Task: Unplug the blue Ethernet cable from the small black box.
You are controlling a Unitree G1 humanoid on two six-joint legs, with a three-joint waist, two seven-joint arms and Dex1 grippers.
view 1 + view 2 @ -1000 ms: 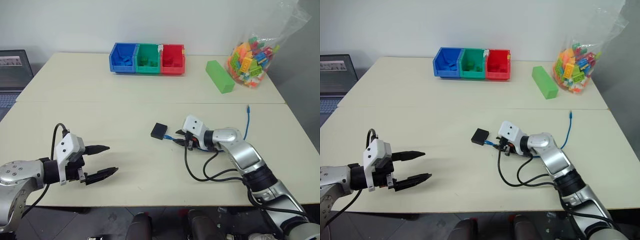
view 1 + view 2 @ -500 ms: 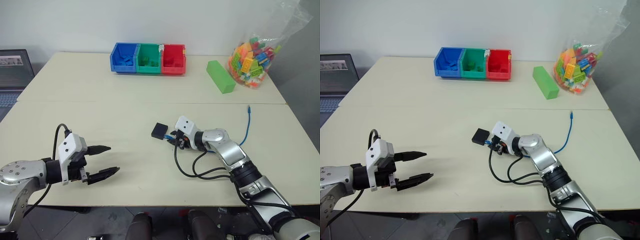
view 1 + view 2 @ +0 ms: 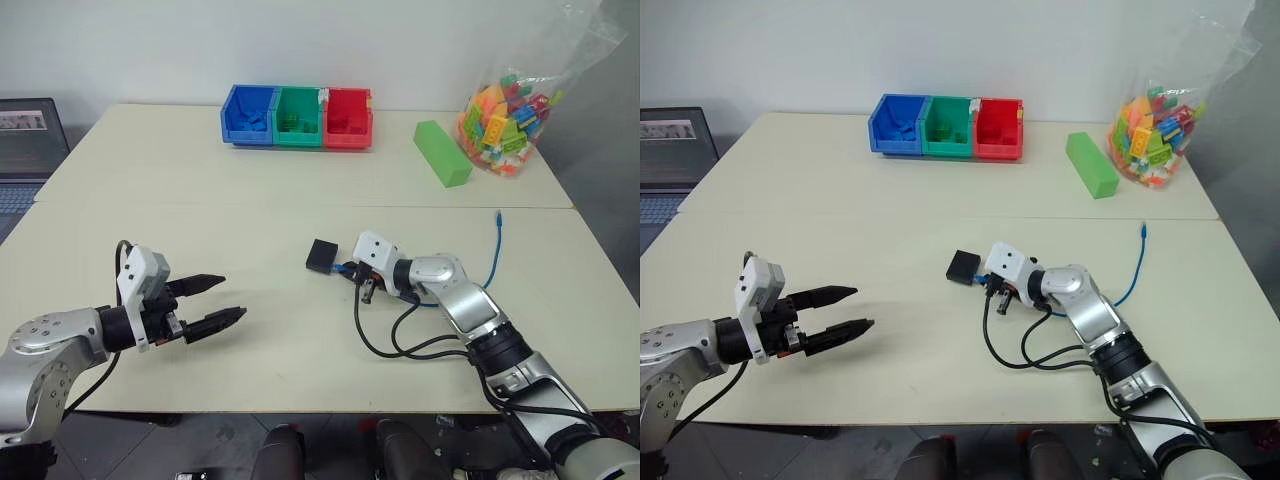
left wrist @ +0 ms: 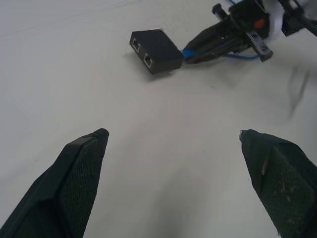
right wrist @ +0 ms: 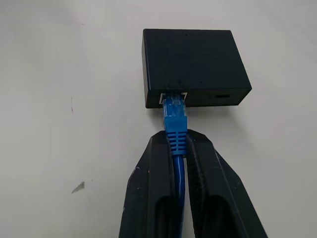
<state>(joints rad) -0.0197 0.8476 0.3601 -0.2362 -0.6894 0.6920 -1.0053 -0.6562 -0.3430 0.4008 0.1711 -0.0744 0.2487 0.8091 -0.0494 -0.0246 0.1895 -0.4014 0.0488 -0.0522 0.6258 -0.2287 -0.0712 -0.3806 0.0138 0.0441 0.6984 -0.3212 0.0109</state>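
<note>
Right gripper point(image 5: 177, 146) is clamped on the blue cable point(image 5: 176, 124), fingers pinching it just behind the plug boot. The plug is seated in a port on the side of the black box point(image 5: 193, 64); cable not out yet. In the head view the box point(image 3: 322, 256) sits flat on the cream table point(image 3: 250, 230), a little right of centre, with the right gripper point(image 3: 361, 283) touching in from its right side.

From the grip, the blue cable runs under the right arm and comes out on the far side, curving up toward the right edge of the frame, free end point(image 3: 497, 215) lying on the table near the seam between the two tabletops.

Left gripper point(image 3: 225, 299) is at lower left, well apart from the box, fingers spread wide with nothing between them. Its wrist view looks across bare table at the box point(image 4: 156, 49), which shows two ports on the facing side, and the right gripper behind it.

Background, top of frame: blue, green and red bins point(image 3: 297, 117) in a row, upper centre. Green block point(image 3: 440, 152) to their right. Clear bag of coloured bricks point(image 3: 505, 110) at upper right. Laptop point(image 3: 25, 140) at the far left edge.
</note>
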